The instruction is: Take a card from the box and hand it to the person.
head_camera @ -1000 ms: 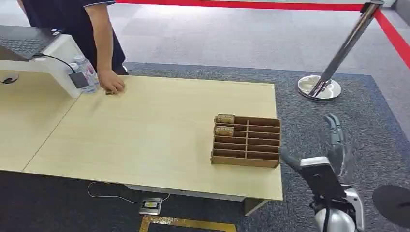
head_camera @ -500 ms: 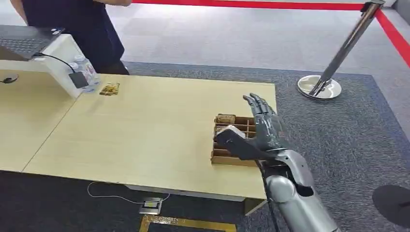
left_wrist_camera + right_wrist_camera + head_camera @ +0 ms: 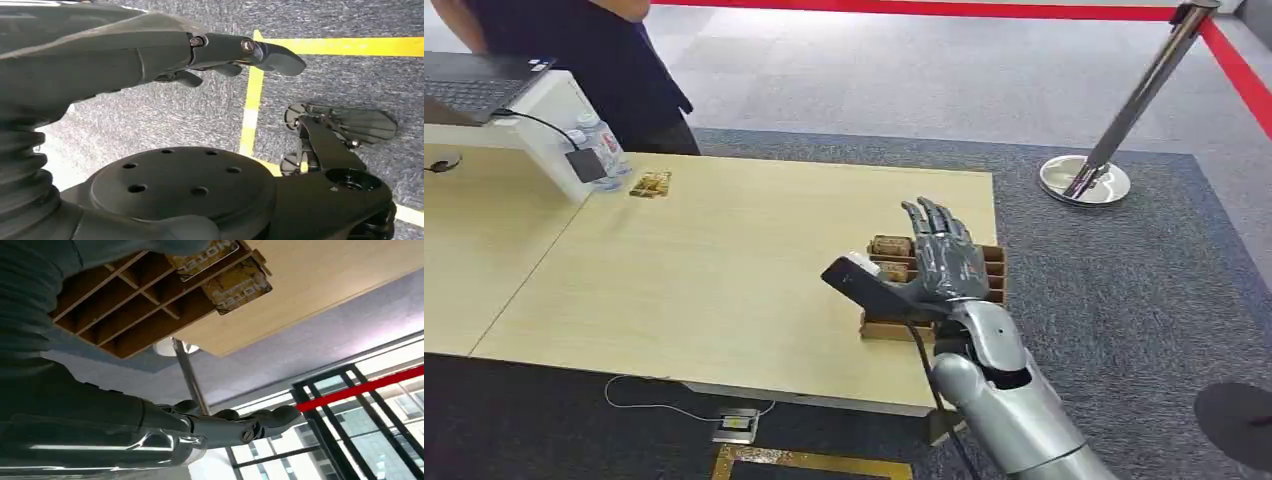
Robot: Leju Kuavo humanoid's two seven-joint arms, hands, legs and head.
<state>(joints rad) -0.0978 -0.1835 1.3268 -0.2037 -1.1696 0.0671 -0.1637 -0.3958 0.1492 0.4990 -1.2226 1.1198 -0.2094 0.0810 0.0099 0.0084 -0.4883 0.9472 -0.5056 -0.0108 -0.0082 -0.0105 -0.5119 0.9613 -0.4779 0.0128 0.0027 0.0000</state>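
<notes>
Cards are seen standing on edge in the slots of the box farthest from the robot, at the corner toward the person, two of them, brownish with gold print, one slot behind the other. The box itself is a brown cardboard divider tray parked near the table edge closest to the robot. The right hand is held above the box, fingers spread apart and nothing gripped, the wrist camera stuck out past the box side over bare table. From the right wrist view the same two cards are seen poking out of their slots, so a bit of top edge is left free to grab. A card like this is judged to be light, thin and fairly stiff, probably slick on the faces, so a pinch on the exposed top edge between thumb and a finger is what's called for, then a straight lift out of the slot. If it's squeezed off-centre it could be tilted and jammed against the divider, and the light box could get dragged along. The left hand is hung down over the carpet, well away from the box, fingers loosely curled with nothing held. The person is stood at the far corner of the table from the box.
</notes>
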